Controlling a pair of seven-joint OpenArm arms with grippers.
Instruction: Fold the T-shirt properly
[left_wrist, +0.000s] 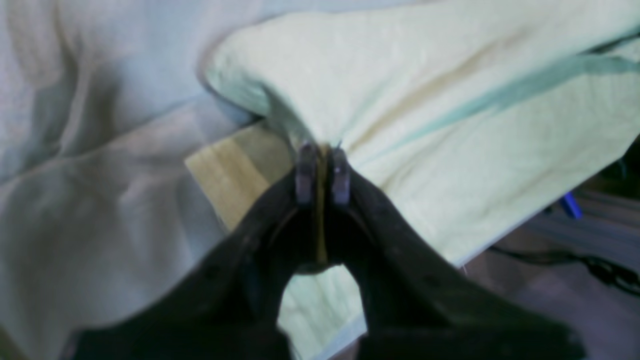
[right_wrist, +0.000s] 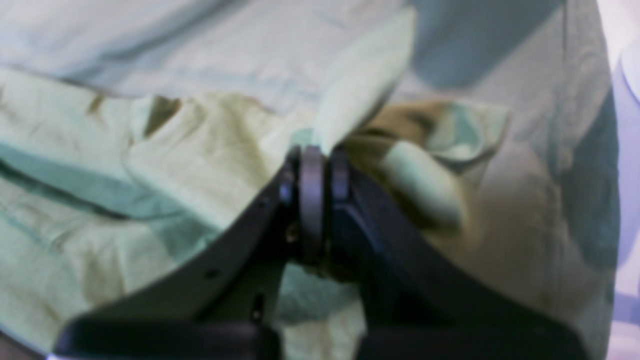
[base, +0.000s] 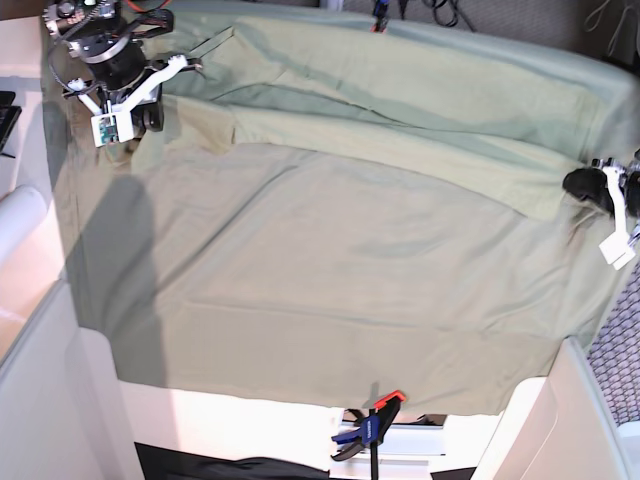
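Stretched across the far side of the sheet (base: 300, 330), soft, limp T-shirt (base: 420, 150), pinched at opposite ends by left gripper (left_wrist: 322, 170) and right gripper (right_wrist: 317, 170), likely best held at edges.

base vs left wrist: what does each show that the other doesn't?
Only base: the right gripper at the far left, the big sheet over the whole table, a blue clamp at the near edge. Only left wrist: the left gripper with its jaws shut on a pinched edge of fabric, more fabric under it. Both: the T-shirt, pale green, spread across the sheet.
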